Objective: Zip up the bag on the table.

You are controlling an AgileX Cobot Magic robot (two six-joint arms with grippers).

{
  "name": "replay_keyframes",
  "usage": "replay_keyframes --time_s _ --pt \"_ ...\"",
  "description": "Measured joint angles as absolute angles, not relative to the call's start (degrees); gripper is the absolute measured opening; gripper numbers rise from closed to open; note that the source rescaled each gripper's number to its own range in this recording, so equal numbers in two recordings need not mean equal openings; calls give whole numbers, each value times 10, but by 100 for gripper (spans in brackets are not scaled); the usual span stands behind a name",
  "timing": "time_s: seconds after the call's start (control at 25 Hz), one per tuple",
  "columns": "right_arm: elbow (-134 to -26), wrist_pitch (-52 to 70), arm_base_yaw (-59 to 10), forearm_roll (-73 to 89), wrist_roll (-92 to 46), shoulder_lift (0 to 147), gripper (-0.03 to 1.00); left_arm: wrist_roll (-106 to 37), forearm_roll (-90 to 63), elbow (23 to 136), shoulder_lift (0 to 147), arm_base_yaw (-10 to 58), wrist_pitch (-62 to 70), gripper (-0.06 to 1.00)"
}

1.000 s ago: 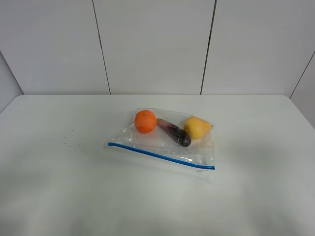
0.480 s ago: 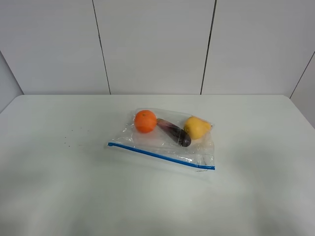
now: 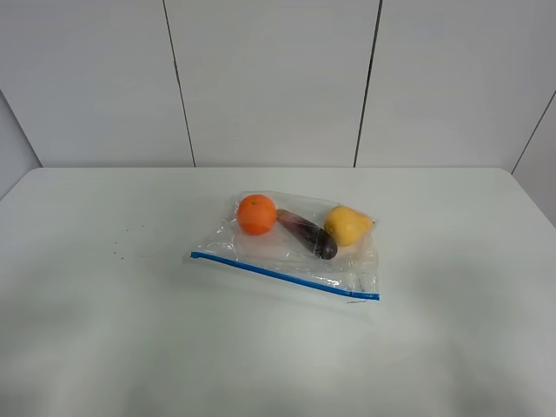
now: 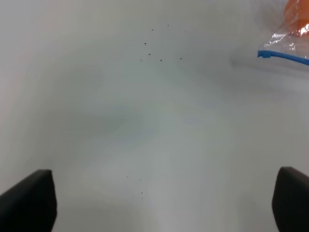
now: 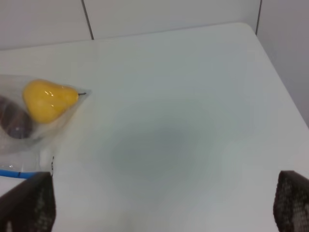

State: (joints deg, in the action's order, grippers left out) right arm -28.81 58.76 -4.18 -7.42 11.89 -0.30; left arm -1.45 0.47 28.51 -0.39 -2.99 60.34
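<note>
zip bag [image 3: 295, 248] flat mid-counter [image 3: 104, 330], blue zip strip [image 3: 282, 275] on near edge | left gripper [image 4: 159, 203] jaws wide over bare counter | right gripper [image 5: 164, 205] jaws wide, beside bag's pear [image 5: 48, 100] end

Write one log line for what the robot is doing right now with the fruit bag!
phase: pre-approach | bag: flat on table, untouched | contents: orange, eggplant, pear | both arms: clear of bag, jaws wide

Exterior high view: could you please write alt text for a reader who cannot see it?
A clear bag with a blue zip strip lies on a white table, holding an orange, an eggplant and a pear. No arm shows.
</note>
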Motion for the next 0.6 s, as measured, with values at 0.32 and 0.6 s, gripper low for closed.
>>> replay_keyframes --time_s 0.32,0.6 --pt "-288 588 -42 -74 119 -3 100 -14 5 285 -4 -30 603 100" --pt "-288 588 -42 -74 119 -3 100 -14 5 285 -4 -30 603 100"
